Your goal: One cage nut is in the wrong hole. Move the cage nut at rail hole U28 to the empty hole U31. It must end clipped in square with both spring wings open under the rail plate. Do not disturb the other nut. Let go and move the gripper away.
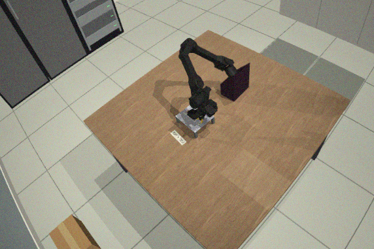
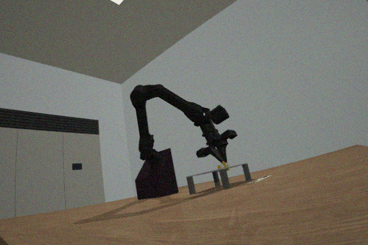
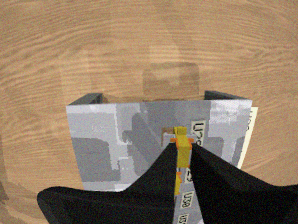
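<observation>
My gripper [image 3: 181,148] [image 2: 224,162] is shut on a yellow cage nut [image 3: 183,156] [image 2: 226,166] with orange wings, low over the grey rail plate [image 3: 95,130] [image 2: 201,174]. In the wrist view the nut is beside the label nearest the plate's far edge, which reads U2 and a digit I cannot make out. A hole edge with brown behind it shows just left of it. Whether the nut is clear of the hole cannot be told. The other yellow nut [image 3: 177,186] is partly hidden behind the fingers, nearer the U30 label [image 3: 187,199]. Hole U31 is hidden by the fingers.
The plate stands on short grey legs [image 1: 195,134] [image 2: 191,185] on the wooden table [image 1: 157,164]. A paper label [image 1: 178,137] [image 3: 248,135] lies beside the plate. A dark upright panel [image 1: 236,83] [image 2: 161,174] stands at the arm's base.
</observation>
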Controlling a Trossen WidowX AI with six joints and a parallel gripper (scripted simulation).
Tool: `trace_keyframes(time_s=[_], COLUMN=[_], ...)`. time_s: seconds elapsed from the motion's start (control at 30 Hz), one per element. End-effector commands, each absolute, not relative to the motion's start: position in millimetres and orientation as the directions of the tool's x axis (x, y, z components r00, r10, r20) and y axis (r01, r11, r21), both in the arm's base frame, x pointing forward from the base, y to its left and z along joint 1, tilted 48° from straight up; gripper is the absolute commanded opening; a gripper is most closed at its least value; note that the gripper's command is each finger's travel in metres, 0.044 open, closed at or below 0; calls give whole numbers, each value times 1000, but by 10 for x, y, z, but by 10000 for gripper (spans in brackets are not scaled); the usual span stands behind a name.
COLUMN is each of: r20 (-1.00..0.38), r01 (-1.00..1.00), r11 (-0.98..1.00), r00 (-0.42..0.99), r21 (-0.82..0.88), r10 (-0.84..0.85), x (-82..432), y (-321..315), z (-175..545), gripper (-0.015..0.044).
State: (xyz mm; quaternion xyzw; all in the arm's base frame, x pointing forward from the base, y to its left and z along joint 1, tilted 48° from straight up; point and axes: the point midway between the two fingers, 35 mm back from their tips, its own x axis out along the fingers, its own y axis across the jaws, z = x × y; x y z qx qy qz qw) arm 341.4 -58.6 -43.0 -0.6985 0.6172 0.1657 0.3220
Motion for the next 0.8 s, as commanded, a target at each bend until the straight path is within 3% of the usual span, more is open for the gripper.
trace_keyframes(time_s=[0.0,0.77], r20=[-632,-631], r01=[-969,-969], r11=[-27,-27], r00=[182,182], r21=[-248,-247], r10=[-753,-755], x=[3413,3404], y=[-582,-569], z=[-433,-422], gripper=[25,25])
